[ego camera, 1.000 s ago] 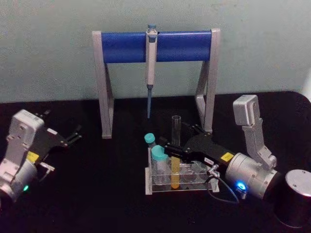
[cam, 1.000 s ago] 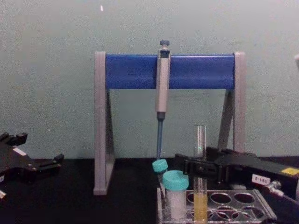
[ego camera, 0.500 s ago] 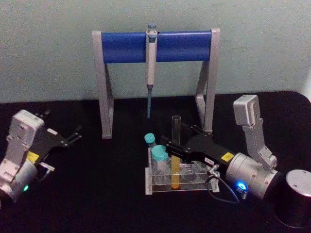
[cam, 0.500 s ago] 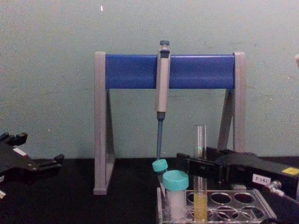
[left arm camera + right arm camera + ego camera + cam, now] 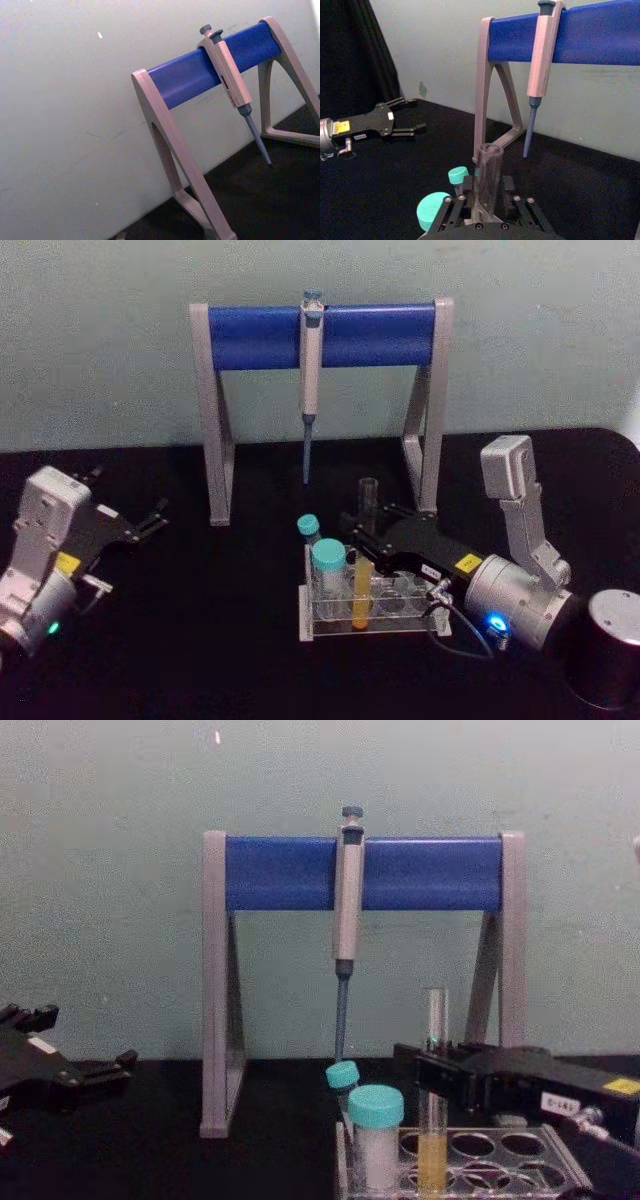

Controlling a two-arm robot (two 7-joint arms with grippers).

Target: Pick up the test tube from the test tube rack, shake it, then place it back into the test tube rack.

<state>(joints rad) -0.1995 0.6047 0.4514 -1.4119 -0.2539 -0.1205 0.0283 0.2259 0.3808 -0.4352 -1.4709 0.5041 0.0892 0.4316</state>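
Wide black bench (image 5: 230,640) underneath it all. At the back stands the big grey-legged pipette stand with its blue crossbar (image 5: 270,337), a grey pipette (image 5: 311,360) hanging off it tip down.

The right arm reaches in from the right. Its black end effector (image 5: 364,543) is closing on the tall clear glass test tube (image 5: 361,602), fingers not yet pressed to the glass on both sides, above the liquid. Far left, the left end effector (image 5: 152,519) sits parked over the bench, fingers spread, holding nothing.

Down a size: the low clear plastic test tube rack (image 5: 405,590). The tube's round bottom and its yellow liquid sit in a hole toward the rack's left end, so it's not lifted out yet. Just beside it are two short teal-capped tubes (image 5: 328,556).

Now the dangers:
- **Spill:** the tube is uncapped, so a hard shake or a tilt could throw liquid out of the mouth.
- **Snag:** a lift off vertical could drag glass against the hole's rim and tug the light rack, or clip that big teal cap.
- **Grip:** smooth glass may slip through a weak pinch, and too hard a pinch risks a crack.
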